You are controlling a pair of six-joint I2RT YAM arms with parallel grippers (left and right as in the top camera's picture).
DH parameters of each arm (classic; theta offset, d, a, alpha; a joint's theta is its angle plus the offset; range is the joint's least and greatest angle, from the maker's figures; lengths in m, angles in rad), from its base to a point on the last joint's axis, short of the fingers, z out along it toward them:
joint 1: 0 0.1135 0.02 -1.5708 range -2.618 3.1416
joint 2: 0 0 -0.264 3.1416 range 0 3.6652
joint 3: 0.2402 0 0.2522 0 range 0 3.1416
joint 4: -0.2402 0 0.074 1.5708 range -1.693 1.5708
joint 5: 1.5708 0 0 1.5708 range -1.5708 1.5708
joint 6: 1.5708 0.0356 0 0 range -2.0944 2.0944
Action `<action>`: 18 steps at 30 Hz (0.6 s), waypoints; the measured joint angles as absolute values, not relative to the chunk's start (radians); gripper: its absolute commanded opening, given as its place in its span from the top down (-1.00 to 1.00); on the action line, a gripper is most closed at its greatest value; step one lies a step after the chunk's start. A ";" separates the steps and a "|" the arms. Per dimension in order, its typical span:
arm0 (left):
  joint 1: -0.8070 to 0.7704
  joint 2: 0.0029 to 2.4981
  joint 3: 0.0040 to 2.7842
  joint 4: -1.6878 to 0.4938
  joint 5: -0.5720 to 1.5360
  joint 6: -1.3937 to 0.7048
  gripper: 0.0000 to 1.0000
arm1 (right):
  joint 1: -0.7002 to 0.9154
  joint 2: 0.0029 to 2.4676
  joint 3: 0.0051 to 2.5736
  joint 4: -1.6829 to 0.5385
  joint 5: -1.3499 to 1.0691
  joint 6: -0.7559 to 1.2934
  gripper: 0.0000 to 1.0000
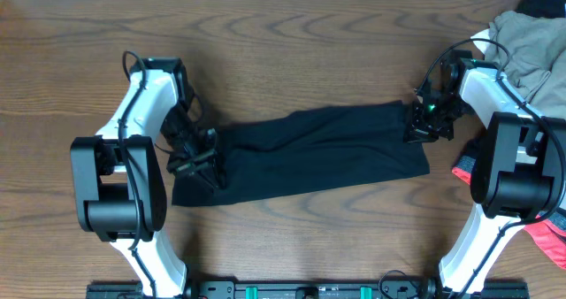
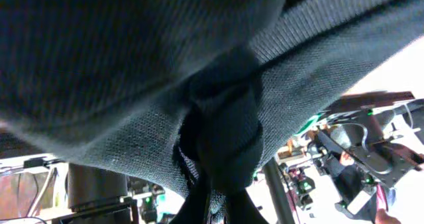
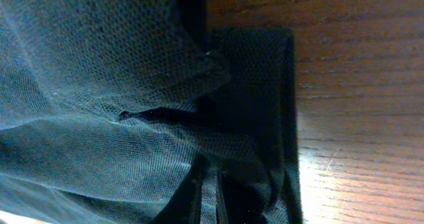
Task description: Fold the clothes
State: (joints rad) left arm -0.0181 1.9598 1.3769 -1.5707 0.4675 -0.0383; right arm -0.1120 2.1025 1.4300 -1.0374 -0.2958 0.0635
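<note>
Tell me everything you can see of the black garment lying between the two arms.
The black garment is soft, fine-knit fabric gathered into a long, wrinkled band lying slightly aslant across the wooden table. The left pincer pinches one end, the right pincer the other; no logo shows.

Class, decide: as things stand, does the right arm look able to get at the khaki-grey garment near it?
Probably not yet: the right gripper is shut on the black shirt, though the khaki-grey garment lies close.
</note>
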 measured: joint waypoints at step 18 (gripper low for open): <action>-0.031 1.960 1.325 -1.459 0.378 -0.061 0.59 | -0.112 2.103 1.430 -1.041 -0.296 0.063 0.83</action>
